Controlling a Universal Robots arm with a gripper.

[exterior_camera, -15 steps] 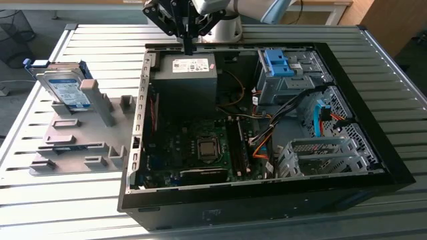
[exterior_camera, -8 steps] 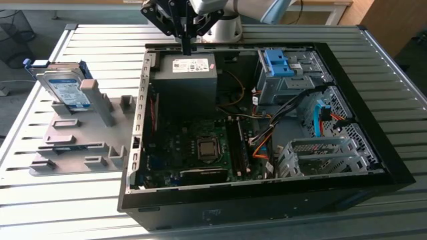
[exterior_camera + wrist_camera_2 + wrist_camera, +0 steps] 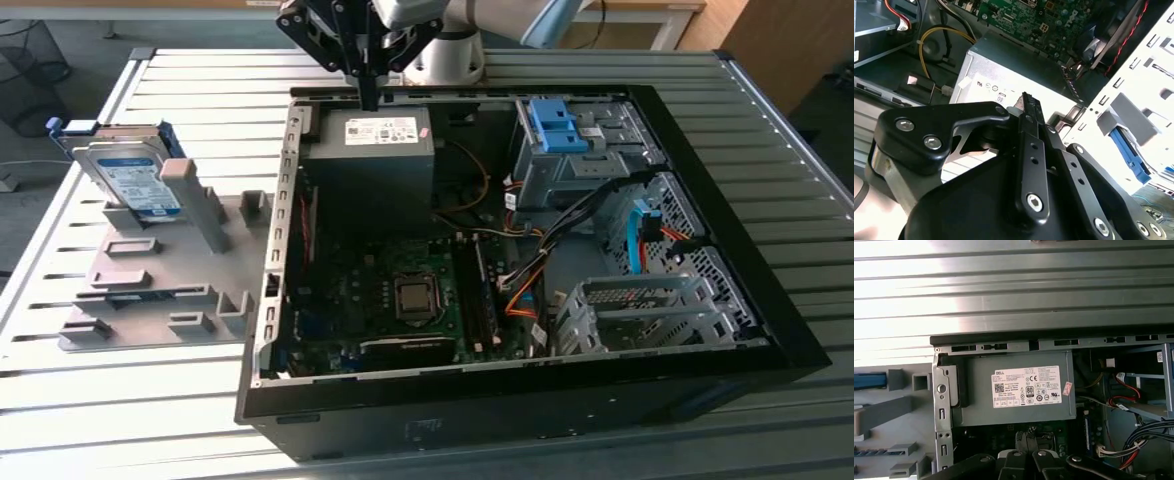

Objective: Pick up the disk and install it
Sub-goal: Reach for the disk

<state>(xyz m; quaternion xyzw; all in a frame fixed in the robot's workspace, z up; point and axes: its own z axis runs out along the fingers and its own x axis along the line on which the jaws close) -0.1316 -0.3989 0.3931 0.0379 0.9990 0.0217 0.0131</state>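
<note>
The disk (image 3: 134, 182), a silver drive with a white-and-blue label and blue rails, leans upright in the grey fixture (image 3: 160, 290) at the exterior view's left, outside the computer case. My gripper (image 3: 368, 98) hangs over the case's far wall, just above the grey power supply (image 3: 380, 135), well to the right of the disk. Its two black fingers are pressed together with nothing between them. In the second wrist view the gripper (image 3: 1027, 100) points down at the power supply's sticker.
The open black computer case (image 3: 747, 340) lies on a slatted metal table (image 3: 200, 80). Inside are the motherboard (image 3: 400, 290), cables, a blue bracket (image 3: 554, 125) in the far drive bay and a metal drive cage (image 3: 641, 310) at the near right.
</note>
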